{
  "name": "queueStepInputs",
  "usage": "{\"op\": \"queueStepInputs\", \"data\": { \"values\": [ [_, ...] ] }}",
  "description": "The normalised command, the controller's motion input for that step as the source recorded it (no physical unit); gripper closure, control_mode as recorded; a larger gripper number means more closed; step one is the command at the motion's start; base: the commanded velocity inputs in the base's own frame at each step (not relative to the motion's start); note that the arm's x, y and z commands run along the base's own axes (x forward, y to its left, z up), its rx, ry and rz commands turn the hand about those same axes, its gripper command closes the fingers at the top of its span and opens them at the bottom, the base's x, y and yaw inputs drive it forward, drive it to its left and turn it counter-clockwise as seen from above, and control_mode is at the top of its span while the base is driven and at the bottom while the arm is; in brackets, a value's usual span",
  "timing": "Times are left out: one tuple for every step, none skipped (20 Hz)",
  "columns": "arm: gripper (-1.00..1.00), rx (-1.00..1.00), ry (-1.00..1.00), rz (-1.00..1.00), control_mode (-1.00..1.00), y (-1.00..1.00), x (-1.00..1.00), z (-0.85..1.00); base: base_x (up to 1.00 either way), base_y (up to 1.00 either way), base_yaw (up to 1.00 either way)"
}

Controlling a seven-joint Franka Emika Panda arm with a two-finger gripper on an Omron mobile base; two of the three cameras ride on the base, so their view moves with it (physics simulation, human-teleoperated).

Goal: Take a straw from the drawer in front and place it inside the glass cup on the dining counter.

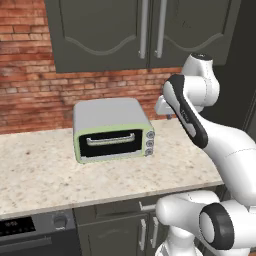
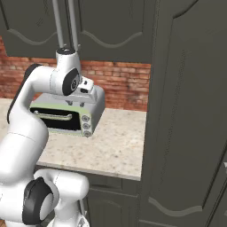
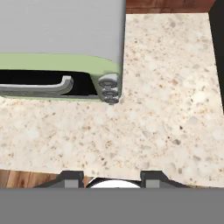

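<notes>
— Two dark fingertips (image 3: 73,176) at the bottom edge of the hand view. How does the gripper (image 3: 111,178) stand?
— Spread. The tips are set apart, with nothing between them. Past them lies the speckled beige counter (image 3: 166,109).
— And what stands on it?
— A toaster oven (image 1: 112,130), grey on top with a pale green front, a silver bar handle and three knobs down its right side. It sits mid-frame in the left base view and at the upper left of the hand view, its door shut.
— Where is the drawer (image 1: 116,208)?
— Lower middle of the left base view, just under the counter's front edge. It looks closed; its silver handle is partly hidden behind the robot's white body.
— Where is the arm?
— It rises from the lower right of that view, and its hand hangs above the counter, just right of the toaster oven.
— Behind that?
— A brick wall (image 1: 30,75), with dark upper cabinets (image 1: 105,35) across the top. A tall dark cabinet (image 2: 186,111) takes up the right of the right base view.
</notes>
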Motion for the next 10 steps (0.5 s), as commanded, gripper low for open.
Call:
{"op": "queueStepInputs", "data": {
  "values": [
    [-1.0,0.0,0.0,0.0,-1.0,0.01,0.0,0.0,0.0,0.0,0.0],
    [-1.0,0.0,0.0,0.0,-1.0,0.04,0.0,0.0,0.0,0.0,0.0],
    [-1.0,0.0,0.0,0.0,-1.0,0.03,-0.07,0.0,0.0,0.0,0.0],
    [-1.0,0.0,0.0,0.0,1.0,0.0,0.0,0.0,-0.17,0.1,0.0],
    [-1.0,0.0,0.0,0.0,1.0,0.0,0.0,0.0,-0.29,0.26,0.0],
    [-1.0,0.0,0.0,0.0,1.0,0.0,0.0,0.0,-0.36,0.31,0.0],
    [-1.0,0.0,0.0,0.0,1.0,0.0,0.0,0.0,-0.39,0.37,0.0],
    [-1.0,0.0,0.0,0.0,1.0,0.0,0.0,0.0,-0.42,0.45,0.0],
    [-1.0,0.0,0.0,0.0,1.0,0.0,0.0,0.0,-0.45,0.51,0.0],
    [-1.0,0.0,0.0,0.0,1.0,0.0,0.0,0.0,-0.46,0.56,0.0]
  ]
}}
